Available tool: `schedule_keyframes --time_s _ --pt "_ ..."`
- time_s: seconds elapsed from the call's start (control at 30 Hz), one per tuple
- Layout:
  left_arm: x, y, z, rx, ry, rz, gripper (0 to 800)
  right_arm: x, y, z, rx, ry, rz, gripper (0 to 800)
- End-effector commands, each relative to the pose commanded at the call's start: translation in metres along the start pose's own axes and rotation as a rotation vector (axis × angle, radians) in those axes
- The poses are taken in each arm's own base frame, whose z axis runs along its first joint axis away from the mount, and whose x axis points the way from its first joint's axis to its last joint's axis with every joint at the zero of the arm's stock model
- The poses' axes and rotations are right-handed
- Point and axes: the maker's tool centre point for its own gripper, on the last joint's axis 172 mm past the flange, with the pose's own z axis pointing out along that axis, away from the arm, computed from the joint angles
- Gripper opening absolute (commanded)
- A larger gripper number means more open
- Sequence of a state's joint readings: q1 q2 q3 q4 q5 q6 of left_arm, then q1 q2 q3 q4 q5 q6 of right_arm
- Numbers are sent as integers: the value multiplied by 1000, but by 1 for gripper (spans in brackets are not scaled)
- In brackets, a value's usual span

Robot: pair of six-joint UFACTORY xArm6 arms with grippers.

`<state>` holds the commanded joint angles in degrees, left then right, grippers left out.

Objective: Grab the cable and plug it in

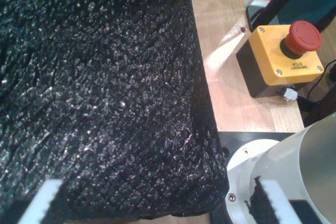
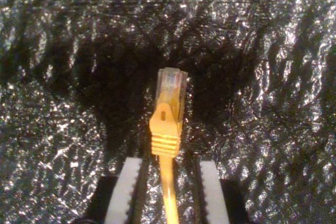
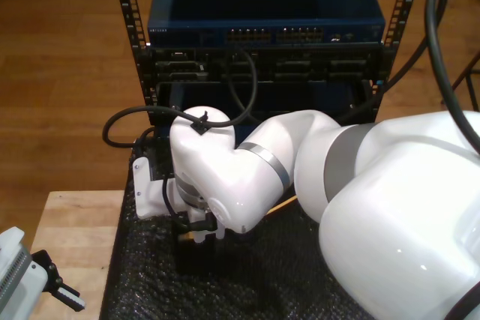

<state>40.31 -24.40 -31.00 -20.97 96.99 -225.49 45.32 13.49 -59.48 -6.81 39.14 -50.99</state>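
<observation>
Second wrist view looks down my second hand, whose two white ribbed fingers stand narrowly apart either side of the cable, though I cannot tell if they touch it. Its clear plug lies on the black mat, pointing to 12 o'clock. My first hand hangs wide open over the mat's edge, a yellow stop button box on the wooden surface toward 2 o'clock.

A brown wooden floor lies under a black metal rack. A light wooden table carries a bumpy black mat.
</observation>
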Motion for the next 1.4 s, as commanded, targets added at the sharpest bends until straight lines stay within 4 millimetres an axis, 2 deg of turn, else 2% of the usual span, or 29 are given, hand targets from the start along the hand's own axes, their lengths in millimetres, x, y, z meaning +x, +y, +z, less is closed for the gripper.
schedule_keyframes --time_s 0.7,0.93,1.2,1.33,1.4 --pt "0 0 0 0 0 0 800 3 0 3 3 -1 -2 241" --pt "0 0 0 1 -1 1 800 2 0 5 4 -2 1 190" --pt "0 0 0 0 0 0 800 3 -1 6 6 -2 1 173" --pt "0 0 0 0 0 0 800 4 0 5 3 -1 -1 144" --pt "0 0 0 0 0 0 800 4 0 5 3 -1 -1 105"
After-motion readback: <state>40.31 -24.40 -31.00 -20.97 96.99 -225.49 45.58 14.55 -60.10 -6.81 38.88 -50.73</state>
